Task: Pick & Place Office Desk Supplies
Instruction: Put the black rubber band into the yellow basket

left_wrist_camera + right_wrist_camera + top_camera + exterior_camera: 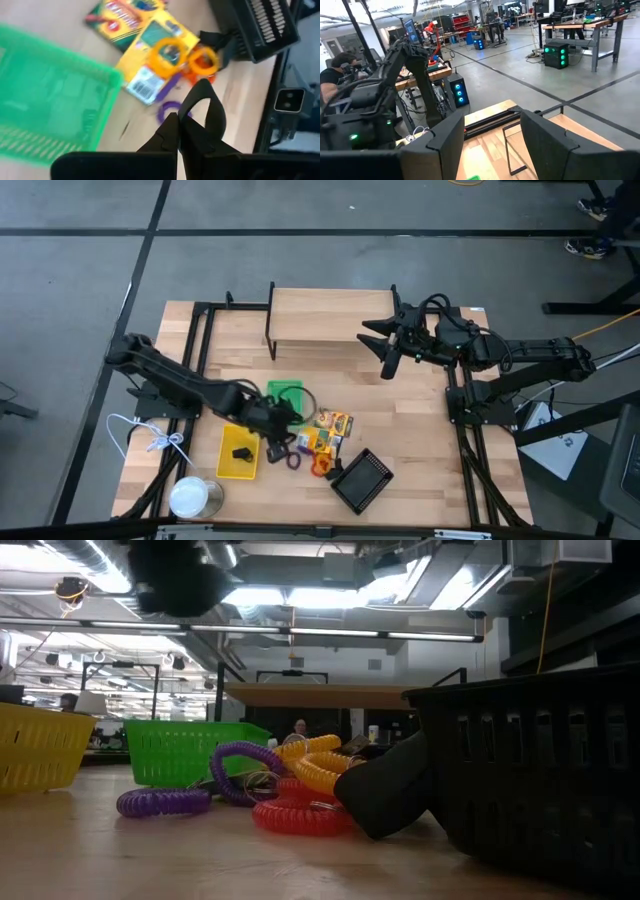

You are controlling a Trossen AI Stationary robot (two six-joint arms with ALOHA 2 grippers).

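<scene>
Beside the green tray, your left gripper is pinched closed on a black loop; black mesh tray lies diagonally; right gripper gapes.

1. You can't tell what the left gripper fingertips pinch; they look closed, a black loop between them.
2. Green tray beside those fingers is blurred and cut off by the frame edge.
3. Black mesh tray, past the fingers, is cropped in the low view.
4. Right gripper finger bases are cut off at the frame bottom.
</scene>
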